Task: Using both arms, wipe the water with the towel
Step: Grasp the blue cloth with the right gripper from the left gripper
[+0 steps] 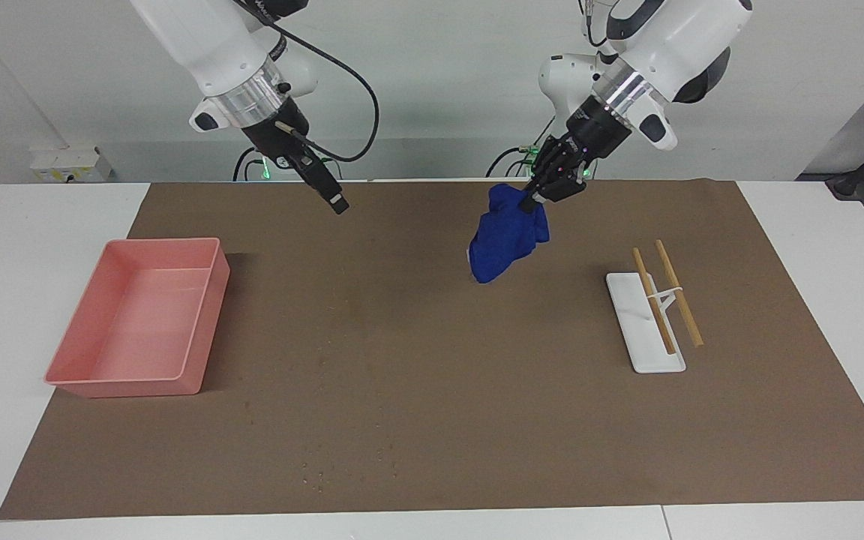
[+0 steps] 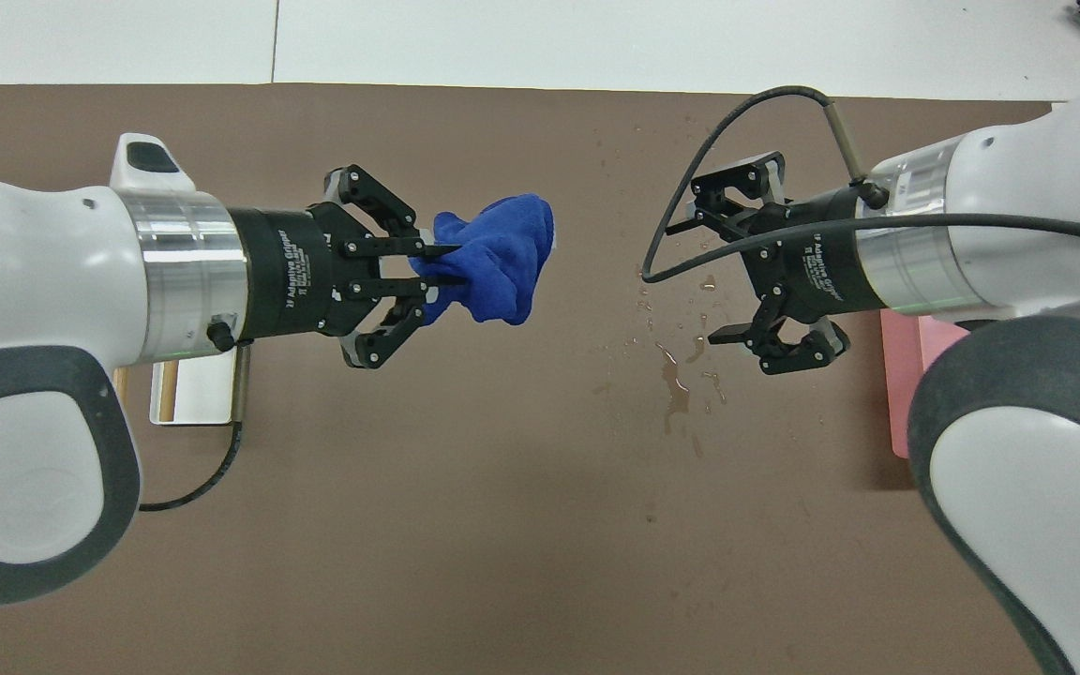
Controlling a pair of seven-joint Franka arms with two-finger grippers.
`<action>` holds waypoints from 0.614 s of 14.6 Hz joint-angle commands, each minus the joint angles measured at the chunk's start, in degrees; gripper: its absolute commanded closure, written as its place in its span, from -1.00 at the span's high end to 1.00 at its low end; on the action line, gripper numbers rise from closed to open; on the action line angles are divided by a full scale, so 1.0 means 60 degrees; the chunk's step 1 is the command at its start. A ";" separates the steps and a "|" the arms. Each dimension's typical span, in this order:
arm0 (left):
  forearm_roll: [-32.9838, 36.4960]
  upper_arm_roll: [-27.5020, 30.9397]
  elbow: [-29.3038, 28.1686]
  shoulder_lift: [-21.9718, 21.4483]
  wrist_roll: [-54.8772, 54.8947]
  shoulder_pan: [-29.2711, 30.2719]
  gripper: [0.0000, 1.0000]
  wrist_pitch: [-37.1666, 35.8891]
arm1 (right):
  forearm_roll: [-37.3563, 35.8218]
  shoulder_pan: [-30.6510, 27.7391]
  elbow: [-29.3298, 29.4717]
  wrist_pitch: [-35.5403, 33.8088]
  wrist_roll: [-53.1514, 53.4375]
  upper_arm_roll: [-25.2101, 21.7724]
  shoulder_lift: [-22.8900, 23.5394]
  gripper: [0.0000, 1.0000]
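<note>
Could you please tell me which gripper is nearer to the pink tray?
The right gripper, open over the spilled water beside the pink tray; the left gripper holds the towel over mid-table.

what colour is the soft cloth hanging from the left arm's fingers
Deep blue, all over, with no pattern. The small soft cloth shows best in the overhead view.

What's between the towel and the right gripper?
Nothing solid. In the overhead view the towel, held up by the left gripper, faces the open right gripper across bare mat with scattered water drops.
</note>
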 commanded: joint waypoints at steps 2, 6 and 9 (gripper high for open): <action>-0.0221 0.0124 -0.0385 -0.0142 -0.0615 -0.1210 -1.00 0.1044 | 0.0407 0.0417 0.0278 0.0603 0.0985 0.0008 0.0351 0.96; -0.0221 0.0124 -0.0401 -0.0041 -0.1144 -0.1812 -1.00 0.2407 | 0.0350 0.0594 0.0224 0.0855 0.1223 0.0008 0.0398 0.95; -0.0221 0.0124 -0.0415 -0.0011 -0.1363 -0.1959 -1.00 0.3140 | 0.0305 0.0596 0.0001 0.0125 0.1180 -0.0007 0.0250 0.95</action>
